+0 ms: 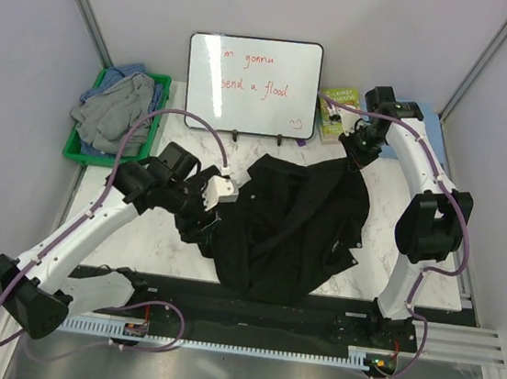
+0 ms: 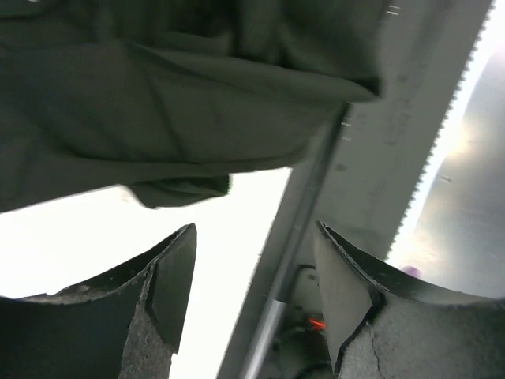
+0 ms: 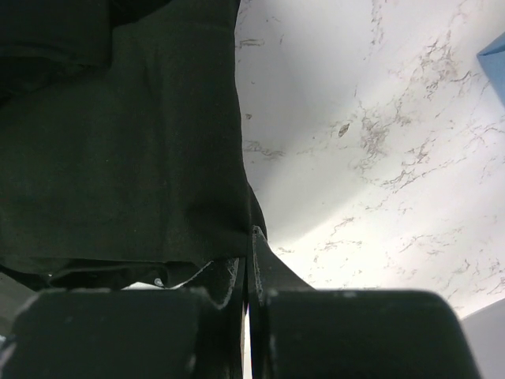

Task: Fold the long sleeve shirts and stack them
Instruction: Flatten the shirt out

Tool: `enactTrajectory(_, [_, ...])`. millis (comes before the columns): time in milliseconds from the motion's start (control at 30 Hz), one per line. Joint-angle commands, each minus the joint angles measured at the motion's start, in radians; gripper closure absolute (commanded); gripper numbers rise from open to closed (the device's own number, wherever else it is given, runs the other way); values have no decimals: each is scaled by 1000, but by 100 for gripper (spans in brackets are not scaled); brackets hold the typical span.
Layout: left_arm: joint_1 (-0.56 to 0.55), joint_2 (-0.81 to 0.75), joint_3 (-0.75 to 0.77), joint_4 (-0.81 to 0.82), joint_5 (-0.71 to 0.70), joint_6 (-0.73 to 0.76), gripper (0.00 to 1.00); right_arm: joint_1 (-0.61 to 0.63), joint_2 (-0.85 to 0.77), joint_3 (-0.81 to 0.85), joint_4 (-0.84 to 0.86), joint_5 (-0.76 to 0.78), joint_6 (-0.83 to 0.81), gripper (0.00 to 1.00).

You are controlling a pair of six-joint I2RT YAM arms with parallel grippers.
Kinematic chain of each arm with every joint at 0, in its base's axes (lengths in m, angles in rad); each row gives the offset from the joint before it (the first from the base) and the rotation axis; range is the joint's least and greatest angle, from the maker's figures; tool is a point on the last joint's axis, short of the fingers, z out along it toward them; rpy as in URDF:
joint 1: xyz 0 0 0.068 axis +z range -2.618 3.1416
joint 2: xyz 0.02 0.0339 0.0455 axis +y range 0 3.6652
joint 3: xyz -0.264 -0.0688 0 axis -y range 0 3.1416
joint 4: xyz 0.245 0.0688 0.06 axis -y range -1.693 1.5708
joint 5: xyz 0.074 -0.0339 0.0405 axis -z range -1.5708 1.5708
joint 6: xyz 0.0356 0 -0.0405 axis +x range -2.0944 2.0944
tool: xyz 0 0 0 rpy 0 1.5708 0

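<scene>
The left fingers [image 2: 170, 276] are standing wide apart with nothing between them, and the pale counter [image 2: 87, 245] is showing bright through the gap. The black shirt [image 1: 291, 222] is lying in a crumpled heap on the middle of the counter, its near hem reaching the dark rail [image 1: 176, 291] along the counter's near edge. In the left wrist view a fold of the shirt is hanging just beyond the left fingers, apart from them. From above, those fingers are hovering at the shirt's left edge. The right fingers [image 3: 276, 272] are pinching together on the shirt's far right corner, with a fold of black cloth caught between them. Just behind the shirt a whiteboard [image 1: 253, 83] is leaning upright. Well to the shirt's far left, a green bin [image 1: 75, 149] is holding grey and blue shirts [image 1: 115, 108] in a loose bundle. Beyond the shirt's far right corner a green-covered book [image 1: 338, 103] is lying beside the whiteboard, partly hidden by the right arm.
</scene>
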Motion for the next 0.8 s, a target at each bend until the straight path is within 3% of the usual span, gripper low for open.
enactTrajectory(0, [18,120,12,210,-121,34,32,-5,-23,55,-26,-24,-16,100])
enactTrajectory(200, [91,442,214,364,-127,-9,30,-5,-69,54,-33,-39,-5,100])
enactTrajectory(333, [99,654,337,362,-89,110,28,-5,-95,14,-32,-38,-4,100])
enactTrajectory(600, [99,712,303,270,-3,598,29,-5,-43,40,3,-42,24,100])
enactTrajectory(767, [73,743,317,247,57,680,29,-5,14,92,22,-39,48,100])
